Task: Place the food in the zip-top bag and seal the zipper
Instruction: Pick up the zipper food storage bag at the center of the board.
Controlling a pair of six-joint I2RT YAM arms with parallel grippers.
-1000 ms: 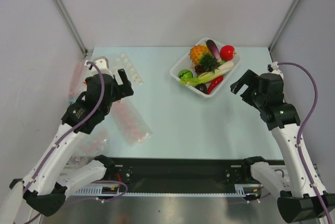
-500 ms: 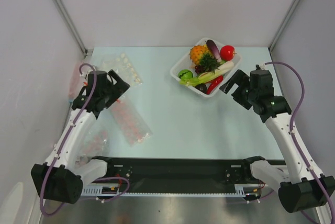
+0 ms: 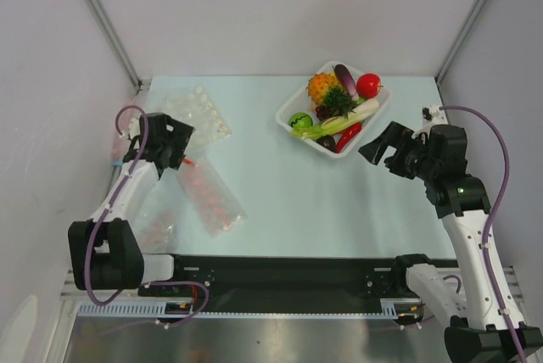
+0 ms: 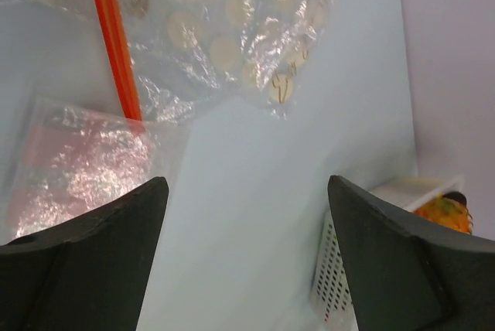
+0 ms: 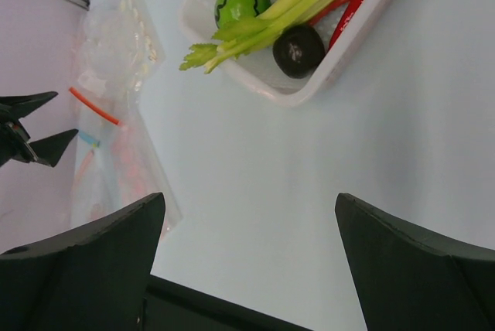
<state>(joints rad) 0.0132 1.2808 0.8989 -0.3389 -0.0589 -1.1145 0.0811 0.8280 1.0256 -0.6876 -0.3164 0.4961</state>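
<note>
The food lies in a white basket [image 3: 376, 114] at the back right: an orange pineapple [image 3: 321, 86], a round green fruit [image 3: 299, 120] and a round red fruit [image 3: 368, 85]. The green fruit also shows in the right wrist view [image 5: 241, 4]. The clear zip-top bag [image 4: 182, 87] lies crumpled at the far left, its orange-red zipper [image 4: 113, 37] just ahead of my left gripper [image 3: 176, 142]. That gripper [image 4: 246, 192] is open and empty. My right gripper [image 3: 378, 145] is open and empty beside the basket's near right corner, and in the right wrist view [image 5: 249, 199] it hangs over bare table.
A packet of pink-red dots [image 3: 212, 193] lies near the left arm, and a sheet of white dots [image 3: 206, 108] lies behind it. The basket also holds celery [image 5: 294, 2], a red chili [image 5: 357, 5] and a dark round fruit [image 5: 298, 50]. Walls stand close on both sides.
My left arm has lowered its gripper over the bags. My right arm has turned a little, its gripper staying near the basket. Both grippers stay open.
</note>
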